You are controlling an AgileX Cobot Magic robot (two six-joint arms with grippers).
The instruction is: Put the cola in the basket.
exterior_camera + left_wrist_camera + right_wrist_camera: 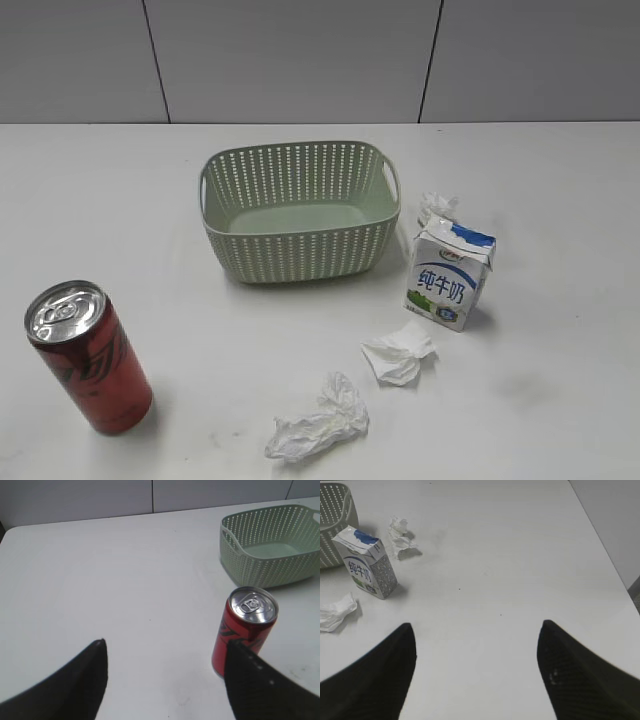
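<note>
The cola (88,357) is a tall red can with black markings and a silver top. It stands upright at the front left of the white table. It also shows in the left wrist view (244,630), just beyond my right finger. The pale green basket (300,250) stands empty at the table's middle back, and its corner shows in the left wrist view (270,572). My left gripper (165,647) is open and empty, with the can to its right. My right gripper (476,630) is open and empty over bare table. Neither gripper shows in the exterior view.
A white-and-blue milk carton (450,278) stands right of the basket; it also shows in the right wrist view (366,569). Crumpled white tissues lie behind the carton (437,207), in front of it (400,357) and at the front middle (318,422).
</note>
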